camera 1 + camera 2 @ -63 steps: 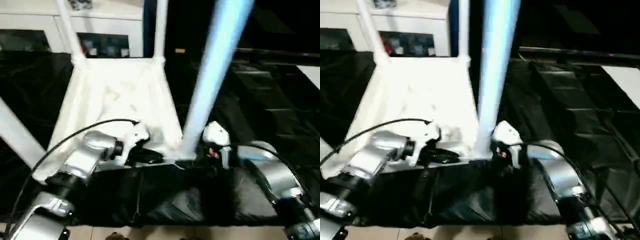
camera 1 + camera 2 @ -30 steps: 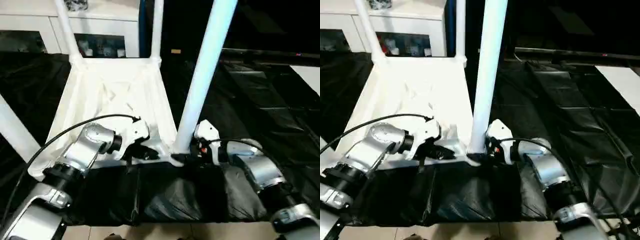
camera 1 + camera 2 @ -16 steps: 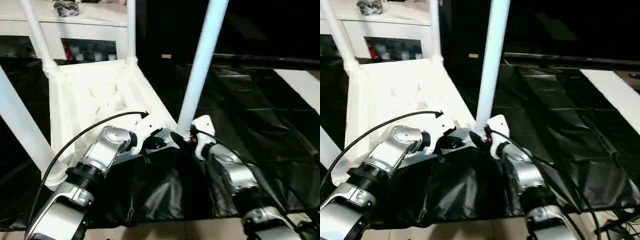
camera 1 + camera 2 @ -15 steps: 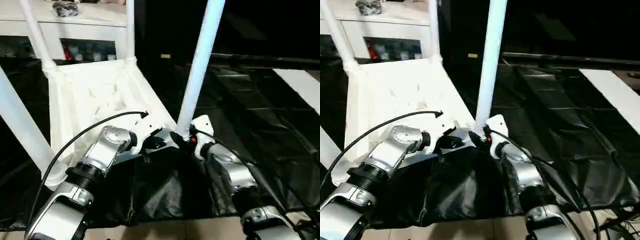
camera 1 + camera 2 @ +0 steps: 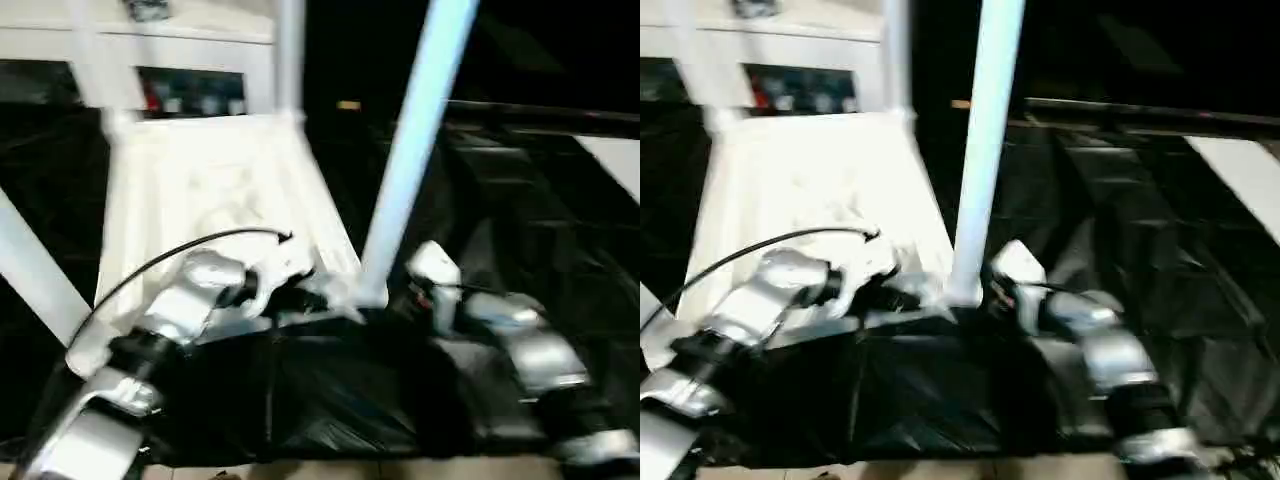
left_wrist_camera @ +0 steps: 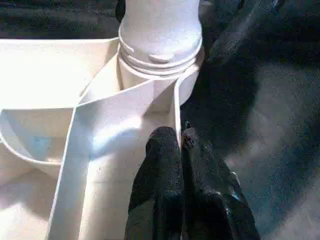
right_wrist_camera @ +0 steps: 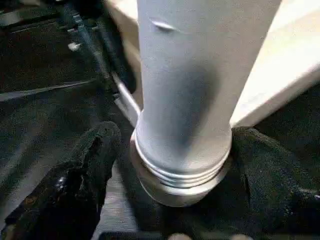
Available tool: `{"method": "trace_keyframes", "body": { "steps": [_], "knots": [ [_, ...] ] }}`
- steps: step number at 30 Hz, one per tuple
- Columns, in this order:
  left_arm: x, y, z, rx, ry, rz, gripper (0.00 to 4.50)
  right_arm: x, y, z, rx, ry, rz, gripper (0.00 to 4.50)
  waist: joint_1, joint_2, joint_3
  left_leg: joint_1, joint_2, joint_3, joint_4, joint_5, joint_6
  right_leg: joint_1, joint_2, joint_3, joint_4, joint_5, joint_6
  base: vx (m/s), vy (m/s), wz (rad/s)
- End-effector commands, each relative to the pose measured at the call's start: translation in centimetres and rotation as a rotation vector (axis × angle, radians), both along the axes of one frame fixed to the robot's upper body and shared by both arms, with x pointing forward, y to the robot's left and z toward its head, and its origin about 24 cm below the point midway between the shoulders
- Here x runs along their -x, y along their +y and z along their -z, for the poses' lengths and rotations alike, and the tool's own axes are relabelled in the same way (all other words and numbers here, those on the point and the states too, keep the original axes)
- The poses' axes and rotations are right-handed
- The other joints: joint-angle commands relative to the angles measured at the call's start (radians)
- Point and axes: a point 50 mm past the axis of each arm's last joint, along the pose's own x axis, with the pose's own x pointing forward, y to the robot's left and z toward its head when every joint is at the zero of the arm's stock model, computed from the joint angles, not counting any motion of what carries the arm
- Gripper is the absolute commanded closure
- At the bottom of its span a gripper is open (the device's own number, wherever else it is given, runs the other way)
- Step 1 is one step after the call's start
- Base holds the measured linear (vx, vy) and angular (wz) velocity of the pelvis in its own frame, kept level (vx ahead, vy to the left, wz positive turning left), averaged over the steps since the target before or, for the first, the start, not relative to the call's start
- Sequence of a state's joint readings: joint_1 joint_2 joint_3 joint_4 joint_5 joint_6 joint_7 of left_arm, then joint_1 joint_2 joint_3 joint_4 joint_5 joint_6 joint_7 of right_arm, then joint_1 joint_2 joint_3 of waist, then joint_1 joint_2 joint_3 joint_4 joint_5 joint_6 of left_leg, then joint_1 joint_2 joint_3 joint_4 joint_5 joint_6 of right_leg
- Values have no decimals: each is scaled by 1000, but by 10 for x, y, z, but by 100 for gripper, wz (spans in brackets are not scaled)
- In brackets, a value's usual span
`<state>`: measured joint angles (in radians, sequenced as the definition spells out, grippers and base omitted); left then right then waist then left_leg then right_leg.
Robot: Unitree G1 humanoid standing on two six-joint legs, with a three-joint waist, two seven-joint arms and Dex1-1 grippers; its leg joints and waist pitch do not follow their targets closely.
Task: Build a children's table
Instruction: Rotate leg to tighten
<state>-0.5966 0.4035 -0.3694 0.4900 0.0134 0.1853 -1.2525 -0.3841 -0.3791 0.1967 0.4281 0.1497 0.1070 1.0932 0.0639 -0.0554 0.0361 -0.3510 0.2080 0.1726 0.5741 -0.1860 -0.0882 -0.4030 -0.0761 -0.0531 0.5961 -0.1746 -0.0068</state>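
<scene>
Upturned tabletop [image 5: 200, 190] lies on black-covered surface [image 5: 520, 200], head views blurred. Left gripper [image 6: 180, 142] pinches a rib by the near corner socket. Leg [image 7: 195, 85] stands there, top cropped. Right gripper [image 7: 175, 165] spread around its base.

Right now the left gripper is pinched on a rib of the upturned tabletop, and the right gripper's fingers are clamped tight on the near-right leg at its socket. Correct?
Not quite. The left gripper is pinched on a rib of the tabletop, but the right gripper is not clamped: in the right wrist view its fingers stand apart on either side of the leg, with a gap showing at the socket collar.
</scene>
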Motion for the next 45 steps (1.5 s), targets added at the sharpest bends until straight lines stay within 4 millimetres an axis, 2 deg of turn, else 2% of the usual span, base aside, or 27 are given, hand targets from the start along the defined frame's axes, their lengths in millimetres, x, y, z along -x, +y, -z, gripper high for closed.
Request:
{"method": "trace_keyframes", "body": {
  "steps": [1,2,3,6,8,10,16,22,23,24,26,27,28,29,31,32,33,35,36,38,39,41,43,44,45],
  "knots": [
    [10,-7,3,-11,33,116,450,2,4,-4,20,0,-89,66,-2,11,-53,3,23,4,-63,-202,58,52,-53,37,-55,-120,-253,0,0,0],
    [10,-5,2,-13,37,135,450,0,3,-5,31,-5,-99,66,-4,17,-51,6,23,3,-66,-226,45,49,-50,36,-59,-146,-248,0,0,0],
    [11,-5,1,-17,39,143,450,-1,3,-6,34,-7,-104,66,-3,19,-52,7,23,2,-66,-235,39,50,-51,36,-58,-156,-247,0,0,0],
    [11,-2,0,-33,37,164,450,-3,3,-9,44,-12,-124,101,-1,18,-50,10,23,4,-66,-251,26,47,-51,38,-60,-174,-246,0,0,0],
    [10,-1,0,-43,31,169,450,-5,5,-11,44,-15,-129,104,-2,17,-51,6,23,3,-66,-244,25,49,-51,38,-59,-169,-243,0,0,0],
    [9,1,1,-61,26,174,450,-6,9,-12,45,-14,-151,127,-1,20,-52,5,21,2,-66,-233,23,51,-51,37,-58,-159,-240,0,0,0],
    [7,5,2,-80,15,157,450,-2,12,-7,66,2,-199,177,-1,18,-51,4,21,2,-65,-226,22,52,-52,37,-56,-152,-242,0,0,0],
    [6,7,4,-79,16,135,450,-1,17,-4,44,18,-191,187,-2,20,-50,5,21,2,-66,-247,15,50,-51,38,-59,-183,-235,0,0,0],
    [4,5,5,-76,16,103,450,-1,17,-3,24,24,-168,188,-1,27,-50,6,21,1,-67,-254,12,49,-51,38,-59,-190,-235,0,0,0],
    [2,2,6,-71,15,67,450,-1,18,-2,3,28,-132,188,-1,24,-49,7,21,2,-67,-260,12,48,-50,38,-62,-196,-234,0,0,0],
    [0,0,7,-68,15,43,450,-1,18,0,-10,31,-106,188,0,23,-47,10,21,3,-68,-279,7,45,-51,38,-65,-223,-232,0,0,0],
    [-3,-5,8,-60,18,-20,450,-4,19,3,-33,27,-27,188,0,19,-45,13,21,3,-68,-302,5,42,-52,39,-70,-269,-225,0,0,0],
    [-3,-5,8,-60,18,-20,450,-4,19,3,-33,27,-27,188,1,22,-43,12,19,1,-69,-317,-1,41,-54,39,-74,-322,-212,0,0,0],
    [-6,-9,9,-55,8,-60,450,-5,20,6,-38,24,26,188,-1,18,-42,11,19,0,-70,-325,-2,41,-54,38,-78,-352,-201,0,0,0],
    [-8,-24,12,-38,-8,-129,450,-8,28,14,-59,18,159,188,-3,19,-38,12,18,-5,-72,-346,-14,35,-57,36,-88,-451,-161,0,0,0],
    [-8,-29,13,-35,-11,-146,450,-9,33,17,-65,19,211,188,-5,16,-37,12,18,-5,-71,-353,-15,33,-57,35,-91,-477,-149,0,0,0],
    [-6,-37,15,-31,-11,-165,450,-10,43,22,-76,21,289,189,-12,17,-36,5,15,-12,-76,-363,-22,35,-59,30,-97,-543,-115,0,0,0],
    [-5,-42,15,-27,-12,-176,450,-11,51,24,-86,29,327,189,-22,14,-34,-2,12,-16,-78,-375,-26,37,-58,24,-102,-594,-88,0,0,0],
    [-4,-47,15,-22,-16,-186,450,-11,60,25,-103,39,360,189,-26,17,-36,-1,11,-20,-78,-385,-26,37,-62,20,-109,-625,-70,0,0,0],
    [-1,-54,14,-13,-18,-184,450,-11,76,25,-127,46,392,189,-35,17,-35,1,12,-22,-78,-403,-22,32,-61,16,-115,-629,-68,0,0,0],
    [0,-58,14,-9,-15,-179,450,-12,86,24,-138,46,410,189,-39,21,-35,3,12,-24,-80,-416,-20,31,-62,12,-119,-629,-69,0,0,0],
    [1,-59,15,-6,-8,-178,450,-12,93,23,-149,48,420,189,-45,29,-35,0,13,-30,-85,-434,-24,36,-62,6,-120,-603,-73,0,0,0],
    [2,-59,17,-11,-1,-178,450,-11,101,19,-162,20,384,189,-51,32,-33,9,11,-33,-85,-494,-24,28,-58,1,-127,-605,-72,0,0,0],
    [3,-59,18,-15,-1,-179,450,-9,103,17,-168,9,363,154,-52,31,-35,14,12,-32,-83,-496,-22,27,-60,3,-128,-594,-77,0,0,0],
    [3,-57,18,-17,-1,-175,450,-9,101,17,-153,-16,349,119,-53,34,-35,14,12,-31,-84,-493,-16,26,-59,7,-125,-559,-94,0,0,0]
  ]
}}
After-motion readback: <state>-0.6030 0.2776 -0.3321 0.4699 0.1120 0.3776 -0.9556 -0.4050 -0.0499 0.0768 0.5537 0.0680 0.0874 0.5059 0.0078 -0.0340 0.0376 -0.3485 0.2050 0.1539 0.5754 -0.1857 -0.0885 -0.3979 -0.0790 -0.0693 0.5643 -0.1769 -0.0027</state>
